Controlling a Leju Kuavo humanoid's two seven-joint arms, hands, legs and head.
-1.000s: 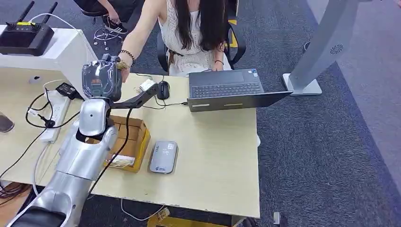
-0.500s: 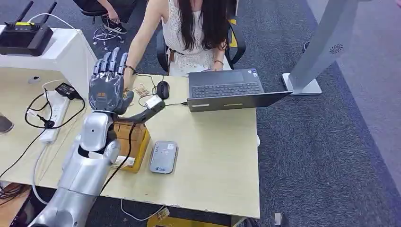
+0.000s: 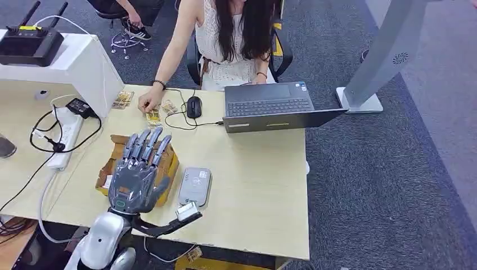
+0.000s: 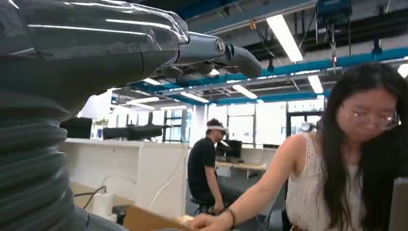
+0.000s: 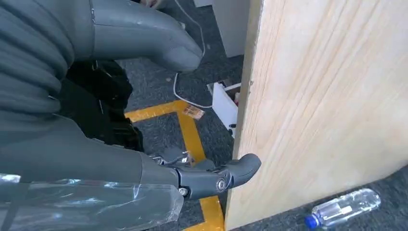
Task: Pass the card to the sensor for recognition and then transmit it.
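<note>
Left hand hovers over the cardboard box at the table's near edge, fingers spread wide and straight, holding nothing. Sensor lies just beside the box. Cards lie at the far edge under a person's hand. Right hand hangs beside the table, fingers loosely apart, holding nothing.

Beneath the dark grey, glossy left hand lay a brown cardboard box with yellow sides; just right of it, a silver-grey rounded sensor pad on pale wood-grain table.
</note>
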